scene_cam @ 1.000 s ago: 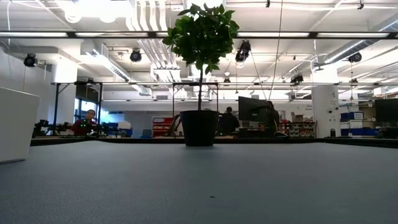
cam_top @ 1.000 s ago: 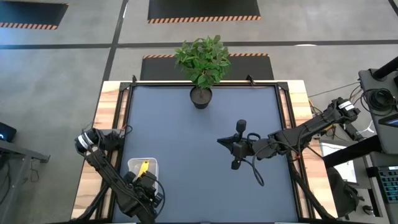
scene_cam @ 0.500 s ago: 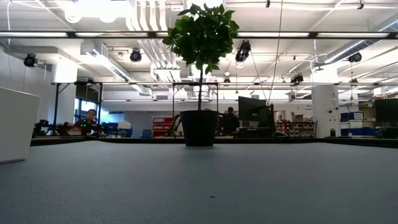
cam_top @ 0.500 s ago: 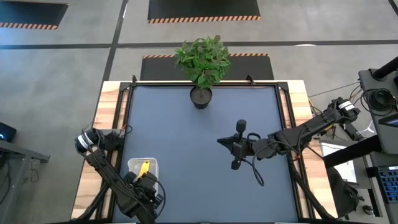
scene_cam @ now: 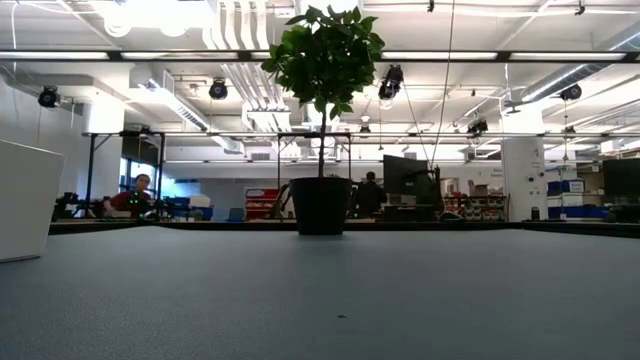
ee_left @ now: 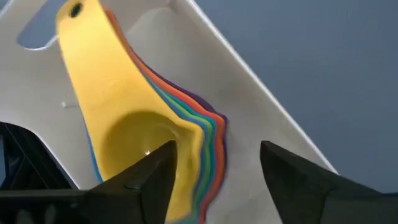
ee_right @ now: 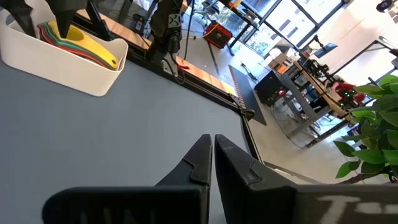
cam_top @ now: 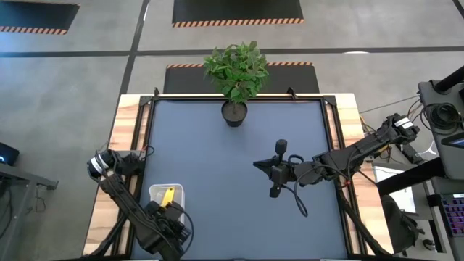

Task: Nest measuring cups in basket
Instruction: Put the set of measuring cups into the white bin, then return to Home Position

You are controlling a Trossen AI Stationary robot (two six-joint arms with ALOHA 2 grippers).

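Left fingers (ee_left: 214,180) spread wide, straddling nested measuring cups (ee_left: 155,124) inside basket (ee_left: 261,93); right fingers (ee_right: 208,158) shut, idle; nesting looks complete

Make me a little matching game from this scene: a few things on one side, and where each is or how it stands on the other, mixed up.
Things:
1. measuring cups
2. potted plant
3. left gripper
4. right gripper

Places or states:
A. fingers shut, over the middle of the table
B. stacked together inside the white basket
C. at the table's far edge
D. fingers open, apart on either side of the cup stack

Pairs: 1-B, 2-C, 3-D, 4-A
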